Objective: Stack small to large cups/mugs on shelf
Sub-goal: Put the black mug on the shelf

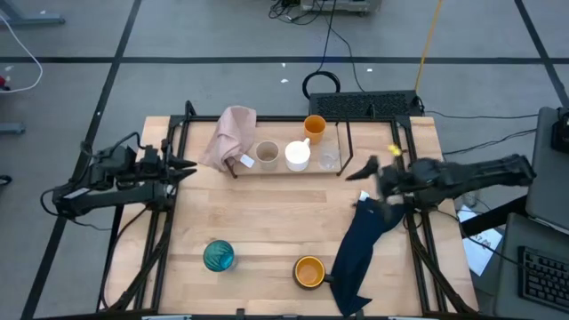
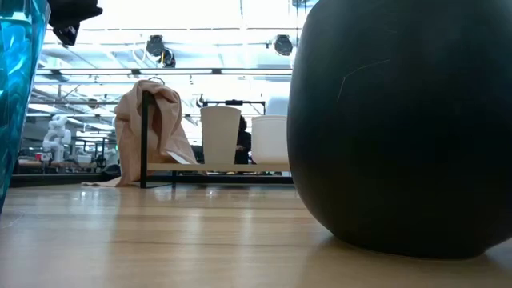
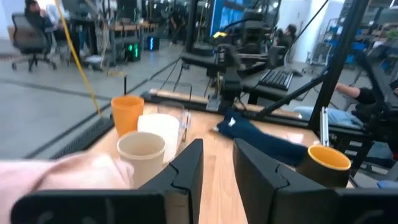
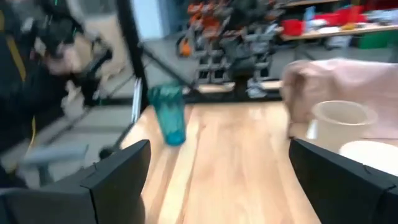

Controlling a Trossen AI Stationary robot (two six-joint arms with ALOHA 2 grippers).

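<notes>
The shelf (image 1: 347, 149) stands at the table's far middle. On it stand, in a row, a beige cup (image 1: 267, 155), a white mug (image 1: 297, 156) and a clear cup (image 1: 329, 158), with a small orange cup (image 1: 315, 127) behind them. A teal glass (image 1: 219, 255) and an orange-yellow mug (image 1: 309, 271) stand on the table near its front edge. My left gripper (image 1: 182, 167) hovers at the table's left edge, level, its fingers a little apart with nothing between them (image 3: 217, 168). My right gripper (image 1: 364, 169) hovers right of the shelf, wide open and empty (image 4: 227, 186).
A pink cloth (image 1: 233, 135) hangs over the shelf's left end. A navy cloth (image 1: 360, 249) lies from under my right arm to the front edge, next to the orange-yellow mug. In the low view a big dark rounded shape (image 2: 400, 120) fills the right side.
</notes>
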